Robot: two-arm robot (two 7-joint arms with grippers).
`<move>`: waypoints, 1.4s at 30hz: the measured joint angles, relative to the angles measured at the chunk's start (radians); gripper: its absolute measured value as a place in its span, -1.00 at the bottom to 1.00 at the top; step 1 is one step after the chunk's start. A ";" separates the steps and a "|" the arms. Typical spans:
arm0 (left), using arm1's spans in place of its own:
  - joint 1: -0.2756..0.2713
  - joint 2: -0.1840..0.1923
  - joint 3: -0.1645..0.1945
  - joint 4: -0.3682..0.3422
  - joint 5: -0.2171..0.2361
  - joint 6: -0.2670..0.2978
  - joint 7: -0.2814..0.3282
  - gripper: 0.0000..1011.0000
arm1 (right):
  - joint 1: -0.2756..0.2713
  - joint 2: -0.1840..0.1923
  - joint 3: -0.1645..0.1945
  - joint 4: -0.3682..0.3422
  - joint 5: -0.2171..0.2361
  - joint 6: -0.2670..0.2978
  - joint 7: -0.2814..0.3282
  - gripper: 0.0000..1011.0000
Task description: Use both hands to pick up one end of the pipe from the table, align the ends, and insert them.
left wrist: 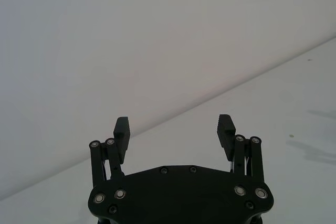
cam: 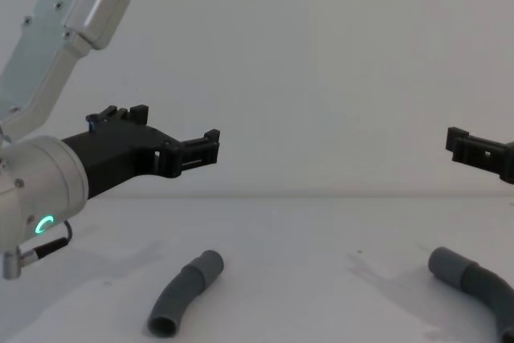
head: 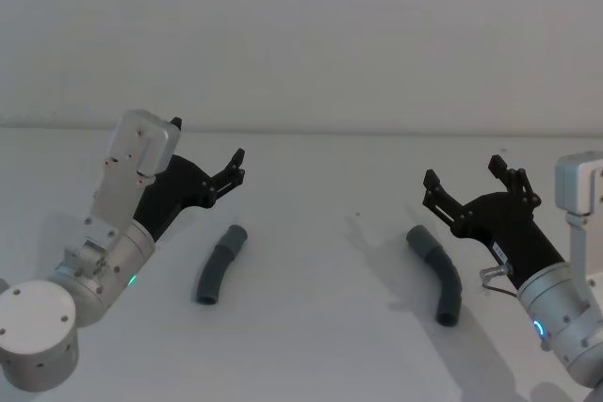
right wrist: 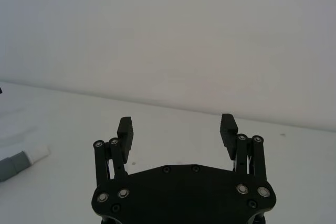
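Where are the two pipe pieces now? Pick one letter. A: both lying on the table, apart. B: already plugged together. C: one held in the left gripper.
A: the left pipe piece and the right pipe piece lie apart on the table, and the left gripper and right gripper are open, holding nothing.

Head view down onto table [head: 311, 345], chest view low across it, wrist views close behind left claw [left wrist: 174, 124], right claw [right wrist: 176, 121].

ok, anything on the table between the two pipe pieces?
No. In the head view the stretch of table between the left pipe piece and the right pipe piece is bare. The chest view agrees.
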 joint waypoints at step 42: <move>0.000 0.000 0.000 0.000 0.000 0.000 0.000 0.98 | 0.000 0.000 0.000 0.000 0.000 0.000 0.000 0.98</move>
